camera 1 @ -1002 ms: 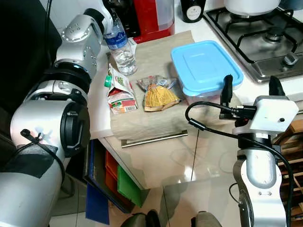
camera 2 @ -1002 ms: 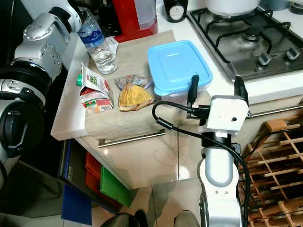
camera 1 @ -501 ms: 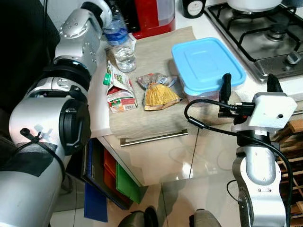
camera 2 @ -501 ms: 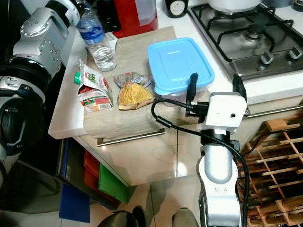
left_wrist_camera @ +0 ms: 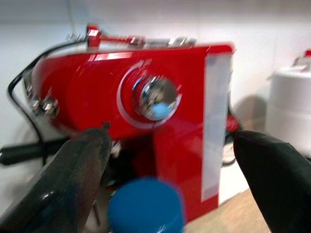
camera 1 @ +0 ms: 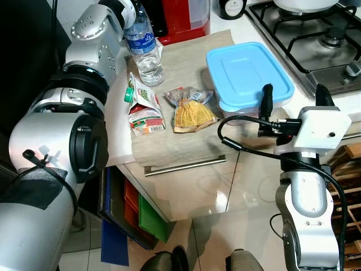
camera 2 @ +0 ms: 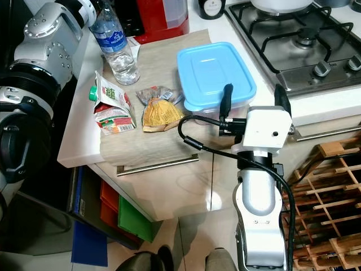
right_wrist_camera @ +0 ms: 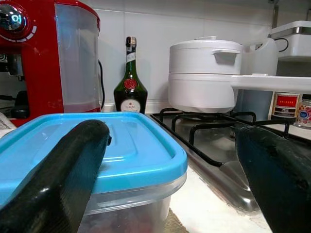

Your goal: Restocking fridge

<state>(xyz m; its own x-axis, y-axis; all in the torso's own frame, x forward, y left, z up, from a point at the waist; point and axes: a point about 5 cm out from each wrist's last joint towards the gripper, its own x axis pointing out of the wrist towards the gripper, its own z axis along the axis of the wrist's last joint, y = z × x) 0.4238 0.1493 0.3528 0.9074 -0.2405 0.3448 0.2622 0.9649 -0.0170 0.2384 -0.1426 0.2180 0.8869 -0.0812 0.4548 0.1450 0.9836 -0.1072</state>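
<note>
A clear water bottle with a blue cap stands at the back left of the counter mat. My left gripper hovers open just above and in front of that cap, its fingers either side of it and not touching. A green and red juice carton and a yellow snack bag lie on the mat. A blue-lidded container sits to their right. My right gripper is open at the container's near right corner, one finger against its front edge.
A red coffee machine stands behind the bottle. A gas hob with a white pot is at the right, and a dark wine bottle is at the back. A drawer handle runs below the counter edge; a wooden rack is at lower right.
The camera shifted slightly. My left arm barely moved from the bottle's top. My right gripper edged a little closer to the container.
</note>
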